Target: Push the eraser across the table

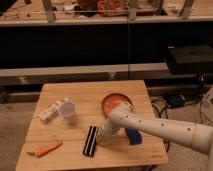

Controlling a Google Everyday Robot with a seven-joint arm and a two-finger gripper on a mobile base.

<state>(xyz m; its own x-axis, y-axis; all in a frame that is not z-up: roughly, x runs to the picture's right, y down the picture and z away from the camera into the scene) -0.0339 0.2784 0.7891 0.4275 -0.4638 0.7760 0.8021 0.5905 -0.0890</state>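
Note:
The eraser (91, 140), a black oblong block with two pale stripes, lies on the light-wood table (90, 96) near the front middle. My gripper (102, 137) is at the end of the white arm, right beside the eraser's right side, low over the table top. The arm (160, 127) reaches in from the right and hides part of the table behind it.
An orange carrot (44, 149) lies at the front left. A clear cup (68, 110) and a small pale box (49, 113) stand at the left. An orange plate (115, 103) sits behind the arm. A blue curved piece (132, 135) lies under the arm.

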